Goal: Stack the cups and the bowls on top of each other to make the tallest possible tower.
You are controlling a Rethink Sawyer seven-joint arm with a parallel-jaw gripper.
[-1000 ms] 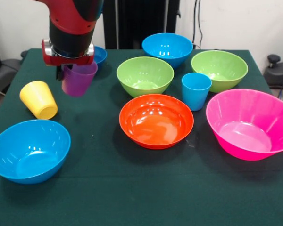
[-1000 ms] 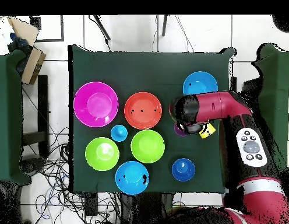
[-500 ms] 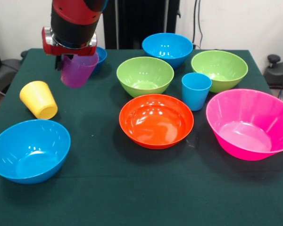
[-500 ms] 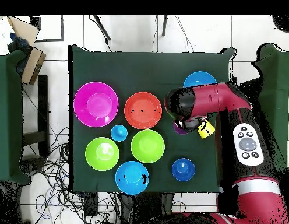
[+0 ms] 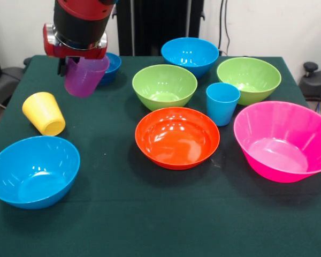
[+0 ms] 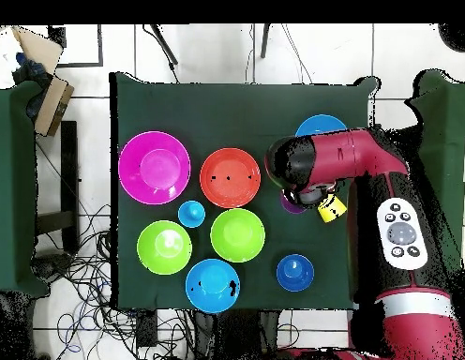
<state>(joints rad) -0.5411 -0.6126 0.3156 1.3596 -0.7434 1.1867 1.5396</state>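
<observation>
My gripper [image 5: 79,61] hangs over the table's left side, shut on the rim of the translucent purple cup [image 5: 85,77], which is upright and off the cloth. In the overhead view the arm [image 6: 316,164] covers the gripper, and only a sliver of the purple cup [image 6: 292,203] shows. The yellow cup [image 5: 44,112] lies on its side just below and left of the held cup. The light blue cup [image 5: 222,103] stands upright between the orange bowl [image 5: 177,136] and a lime green bowl [image 5: 249,79]. The small dark blue bowl [image 5: 112,63] is partly hidden behind the gripper.
A large light blue bowl [image 5: 33,170] sits near the front left, and the pink bowl [image 5: 283,140] is at the right. A second lime green bowl [image 5: 164,85] and another light blue bowl [image 5: 190,55] stand toward the back. A cardboard box [image 6: 44,89] lies off the table.
The gripper has risen with the purple cup, lifting it higher above the cloth and slightly left in the front view. Bowls and the other cups have not moved.
</observation>
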